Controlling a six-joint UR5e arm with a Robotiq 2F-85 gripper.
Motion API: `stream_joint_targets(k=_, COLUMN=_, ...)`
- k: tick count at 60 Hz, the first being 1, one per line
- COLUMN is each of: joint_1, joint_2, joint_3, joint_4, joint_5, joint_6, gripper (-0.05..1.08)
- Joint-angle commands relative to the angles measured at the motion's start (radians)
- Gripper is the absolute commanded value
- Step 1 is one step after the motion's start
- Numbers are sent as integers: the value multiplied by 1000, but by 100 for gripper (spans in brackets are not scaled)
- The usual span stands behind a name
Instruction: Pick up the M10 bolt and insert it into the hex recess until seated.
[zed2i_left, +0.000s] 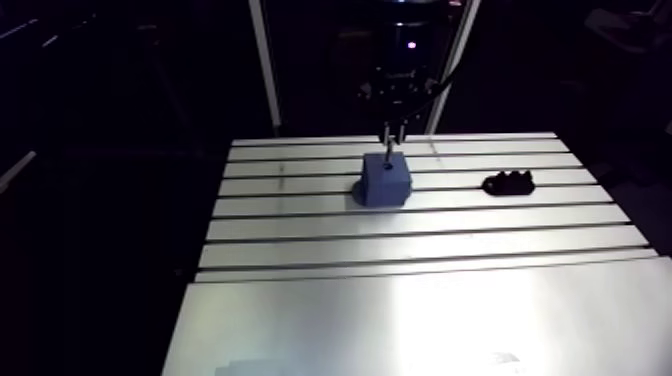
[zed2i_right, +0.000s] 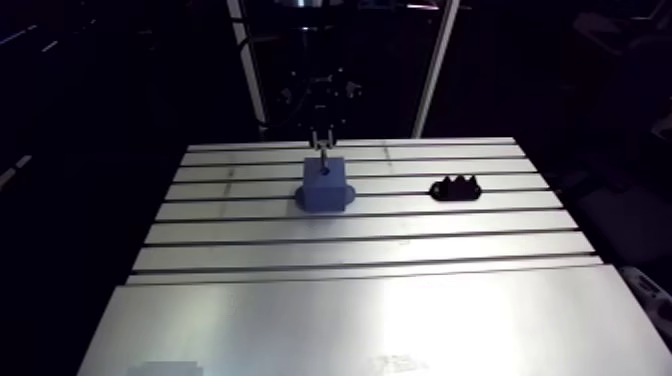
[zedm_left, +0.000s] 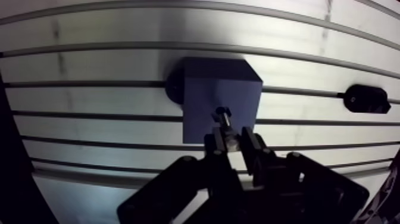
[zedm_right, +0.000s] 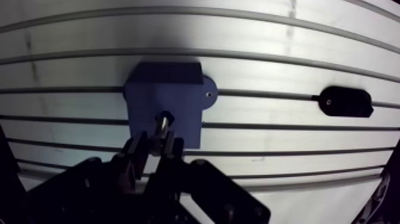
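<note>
Gripper (zedm_left: 231, 140) clenched on the bolt (zedm_left: 224, 121) — its tip just over the recess (zedm_right: 166, 117) in the block (zedm_left: 202, 98). Keep it upright and centred — lower gently until seated.

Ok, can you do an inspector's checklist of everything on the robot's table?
Surface: slotted metal table, smooth plate along its near side.
Job's things: blue block standing on the table; bolt held upright over the block, its tip at the hole in the block's top. How deep it sits cannot be told.
Clutter: one black piece lying on the table, apart from the block.
Claw: claw shut on the bolt, right above the block.
Cables: nothing seen on the table.
Surroundings: dark, two pale posts behind the table.
</note>
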Motion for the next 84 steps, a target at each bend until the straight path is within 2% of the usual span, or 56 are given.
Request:
stream_joint_targets(k=1, joint_1=0, joint_2=3, joint_3=1, joint_4=-1, joint_5=-1, joint_6=-7, gripper=79)
stream_joint_targets(k=84, joint_1=-2, joint_2=7, joint_3=12, joint_4=-7, joint_5=0, joint_6=-9, gripper=79)
